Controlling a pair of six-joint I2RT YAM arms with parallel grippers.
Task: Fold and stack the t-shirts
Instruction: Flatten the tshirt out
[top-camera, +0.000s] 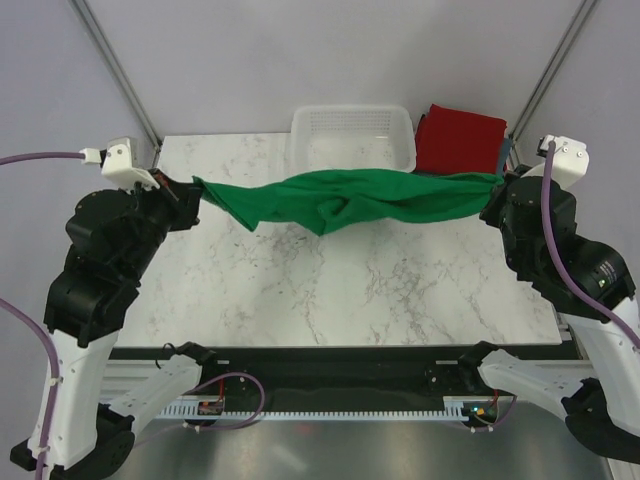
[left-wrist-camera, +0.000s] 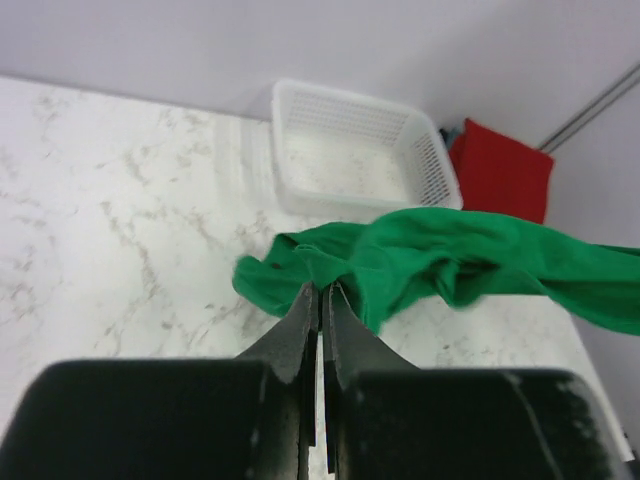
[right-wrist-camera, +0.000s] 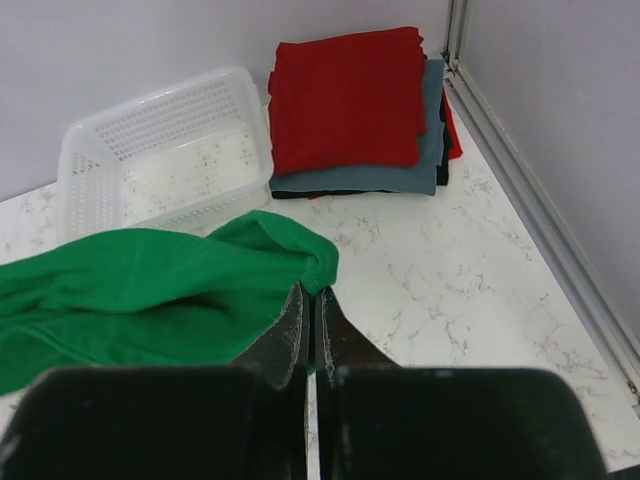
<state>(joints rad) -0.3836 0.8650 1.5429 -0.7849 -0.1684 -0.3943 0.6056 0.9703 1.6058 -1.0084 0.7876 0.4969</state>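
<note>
The bright green t-shirt hangs stretched between my two grippers above the marble table, sagging in the middle. My left gripper is shut on its left end, seen in the left wrist view. My right gripper is shut on its right end, seen in the right wrist view. The green shirt fills the left wrist view's right side and the right wrist view's left side. A folded red t-shirt lies on a folded grey-blue one at the back right corner.
A white mesh plastic basket stands at the back middle of the table, just behind the green shirt; it also shows in the wrist views. Metal frame posts rise at both back corners. A rail runs along the table's right edge.
</note>
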